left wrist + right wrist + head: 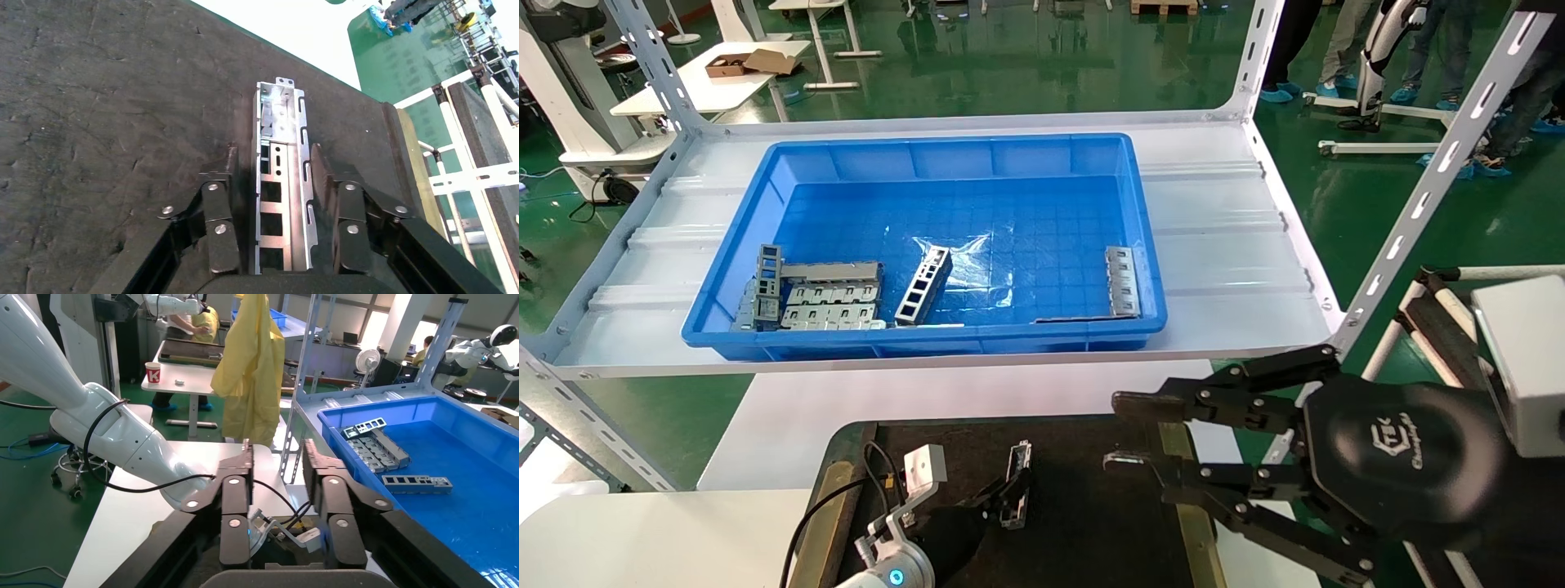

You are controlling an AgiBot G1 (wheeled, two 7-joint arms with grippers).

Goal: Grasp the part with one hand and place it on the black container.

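Blue bin (1042, 155): stood on the white shelf (1238, 269), holding spare grey plates and a ladder-like strip (923, 286); not part of this step.

Black container (1091, 523): lay below the shelf, nearest the robot, brass strip on each side.

Right gripper (1120, 433): hovered over the container's right edge, fingers spread apart and empty, idle.

Left gripper (272, 184): low over the container, reaching forward, fingers flanking the part on both sides; whether they pressed it or had let go could not be told.

Part (281, 177): lay lengthwise between the left fingers, open side up, apparently resting on the container's surface near its middle.

Risk, as judged: if a finger still touched a side wall, pulling the arm away could drag or tip the part; the left fingers should spread fully first.
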